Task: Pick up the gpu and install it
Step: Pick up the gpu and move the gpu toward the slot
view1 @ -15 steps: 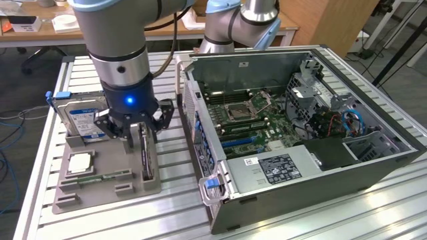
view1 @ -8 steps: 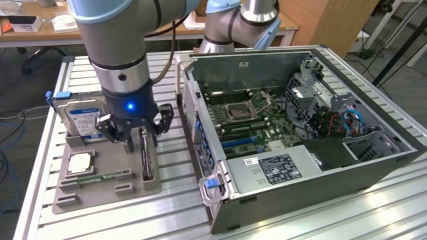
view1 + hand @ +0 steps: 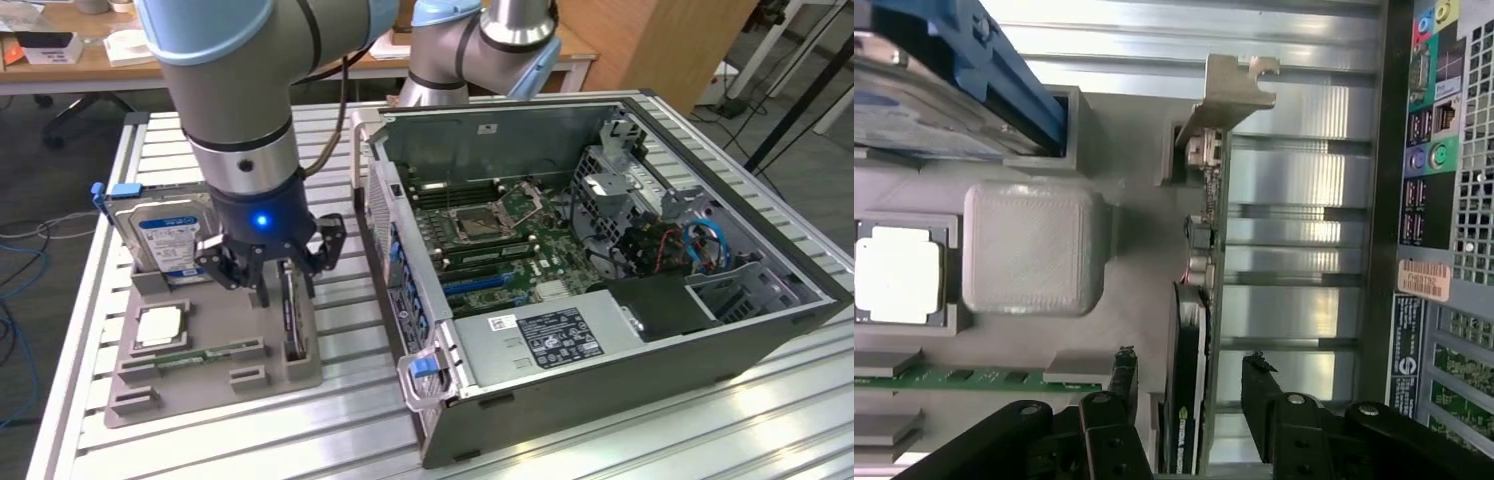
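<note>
The jaws stood wide open astride the gpu [image 3: 1199, 250], which sat on edge in its grey holder [image 3: 1124, 130] on the counter [image 3: 334, 425]. A good grip would need to close squarely on the cooler block [image 3: 1184, 400], centred.

Green-and-black gpu [image 3: 1199, 320], grey tray [image 3: 1134, 150]

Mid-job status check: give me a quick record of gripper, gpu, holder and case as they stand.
gripper: open, one finger on each side of the gpu, gaps visible on both sides
gpu: standing on edge in the holder tray, not lifted
holder tray: also carries hard drive and memory stick
computer case: side open, motherboard exposed
</note>
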### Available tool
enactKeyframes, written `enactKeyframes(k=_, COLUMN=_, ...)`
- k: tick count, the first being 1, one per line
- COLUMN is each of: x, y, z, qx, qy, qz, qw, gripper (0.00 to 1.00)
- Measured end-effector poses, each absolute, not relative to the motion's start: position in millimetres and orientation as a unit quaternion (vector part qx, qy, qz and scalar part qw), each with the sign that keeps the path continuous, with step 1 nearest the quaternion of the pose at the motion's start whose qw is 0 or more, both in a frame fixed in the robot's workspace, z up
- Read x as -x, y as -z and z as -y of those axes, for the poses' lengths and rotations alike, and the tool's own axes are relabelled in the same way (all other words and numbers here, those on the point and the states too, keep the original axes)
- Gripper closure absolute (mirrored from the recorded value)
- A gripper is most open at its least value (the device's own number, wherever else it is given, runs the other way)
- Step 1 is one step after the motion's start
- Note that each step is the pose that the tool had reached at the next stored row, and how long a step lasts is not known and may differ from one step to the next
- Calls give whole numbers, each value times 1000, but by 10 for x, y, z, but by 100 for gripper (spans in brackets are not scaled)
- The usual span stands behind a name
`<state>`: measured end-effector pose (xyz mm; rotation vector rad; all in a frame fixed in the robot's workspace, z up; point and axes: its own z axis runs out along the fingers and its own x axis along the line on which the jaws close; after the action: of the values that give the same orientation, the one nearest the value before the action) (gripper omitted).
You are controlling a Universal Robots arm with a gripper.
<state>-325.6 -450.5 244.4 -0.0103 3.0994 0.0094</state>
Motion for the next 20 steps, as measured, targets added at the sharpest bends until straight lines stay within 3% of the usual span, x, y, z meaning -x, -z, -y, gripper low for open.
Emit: enactKeyframes(k=20, x=3271, y=-2397, z=4488, qx=-17, qy=-2, qz=-1000, qw=21, gripper=46)
